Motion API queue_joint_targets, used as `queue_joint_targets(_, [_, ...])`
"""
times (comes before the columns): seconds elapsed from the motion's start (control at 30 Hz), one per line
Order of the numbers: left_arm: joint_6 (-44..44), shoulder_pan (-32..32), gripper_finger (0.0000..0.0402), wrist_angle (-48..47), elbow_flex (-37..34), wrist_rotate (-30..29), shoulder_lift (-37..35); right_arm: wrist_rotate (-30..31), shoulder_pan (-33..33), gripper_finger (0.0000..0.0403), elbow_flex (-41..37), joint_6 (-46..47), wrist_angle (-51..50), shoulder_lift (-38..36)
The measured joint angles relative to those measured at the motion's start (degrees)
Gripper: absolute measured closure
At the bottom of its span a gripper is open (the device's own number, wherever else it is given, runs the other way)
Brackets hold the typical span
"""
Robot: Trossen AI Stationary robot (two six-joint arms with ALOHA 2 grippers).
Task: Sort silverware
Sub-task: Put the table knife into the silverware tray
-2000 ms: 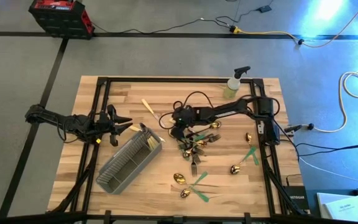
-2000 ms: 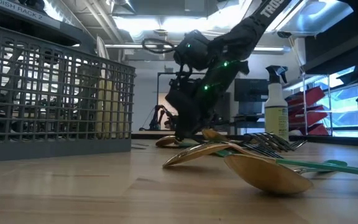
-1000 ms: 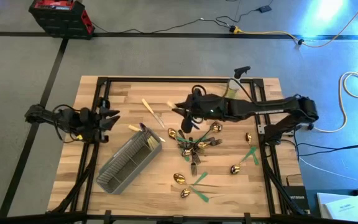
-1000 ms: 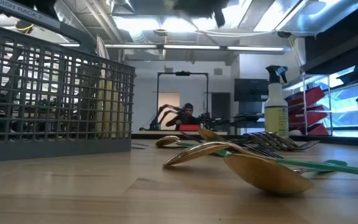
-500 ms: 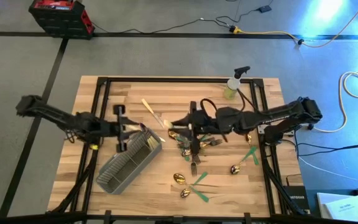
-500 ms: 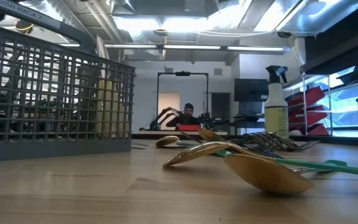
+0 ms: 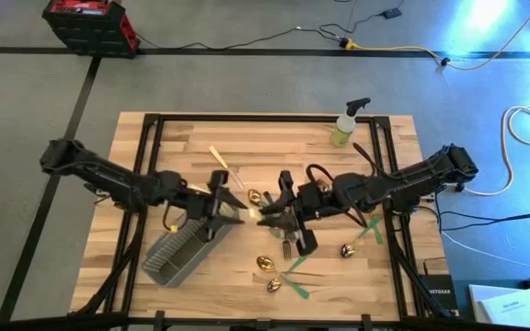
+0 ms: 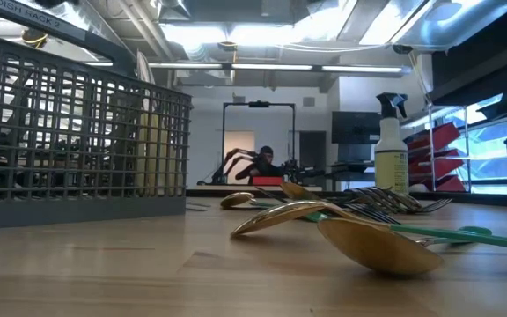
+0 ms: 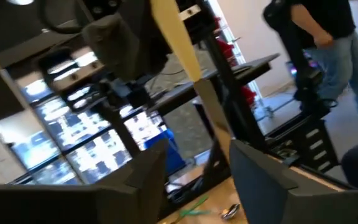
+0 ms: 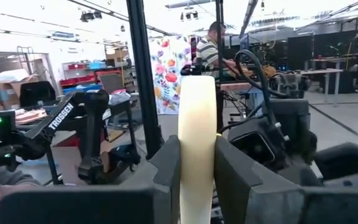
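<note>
Left tool newly mid-table; "TROSSEN" on left arm (image 10: 64,115), seemingly.

Grey floor (image 7: 247,83) crossed by cables, red toolbox (image 7: 88,23), ceiling strip lights (image 8: 236,35), seated person (image 10: 213,46)

The wooden table (image 7: 182,138) is pale butcher-block with a black frame running along its edges. Take the grey wire-mesh caddy (image 7: 187,245) as the marker: it lies slantwise on the boards. Just beside its upper end a cream-handled piece (image 7: 221,160) lies alone. Farther out from the caddy, gold-headed spoons and forks (image 7: 283,267) with green handles are scattered, some crossing one another. Well apart from the caddy, at the far edge, stands a yellow-green spray bottle (image 7: 345,127).
</note>
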Motion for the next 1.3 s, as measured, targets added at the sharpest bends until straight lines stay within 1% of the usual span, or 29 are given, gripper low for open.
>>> queue_joint_targets(0.07, [-2.46, 0.33, 0.0209, 0.21, 2.51, 3.65, 2.12, -0.63, 0.00, 0.0351, 0.00, 0.00, -0.58, 0.00])
queue_joint_targets(0.17, [-7.69, 1.83, 0.0186, 0.45, 5.88, 12.24, 4.46, -4.50, -0.04, 0.0351, 0.00, 0.00, -1.01, 0.04])
queue_joint_targets(0.23, [-11.78, 3.20, 0.0177, 0.30, 7.71, 15.66, 5.42, -5.80, -0.07, 0.0351, 0.00, 0.00, -1.35, 0.04])
queue_joint_targets(0.3, [-14.86, 4.59, 0.0172, 0.51, 9.16, 17.82, 6.20, -6.02, -0.03, 0.0351, 0.00, 0.00, -1.53, 0.08])
queue_joint_targets(0.53, [-19.65, 7.75, 0.0169, 0.37, 11.52, 23.90, 9.11, -7.45, -0.02, 0.0351, 0.00, 0.00, -1.81, 0.17])
queue_joint_targets(0.8, [-24.08, 7.95, 0.0169, 6.31, 15.05, 26.88, 14.60, -6.46, -0.17, 0.0351, 0.00, -1.16, -3.31, 0.19])
queue_joint_targets(1.07, [-27.97, 7.52, 0.0169, 6.21, 19.52, 30.76, 18.62, -6.01, -0.17, 0.0351, -0.02, -1.40, -4.85, 0.22])
queue_joint_targets(1.3, [-28.58, 7.45, 0.0172, 6.12, 20.05, 30.93, 18.69, -6.15, -0.17, 0.0351, -0.02, -1.43, -4.88, 0.22])
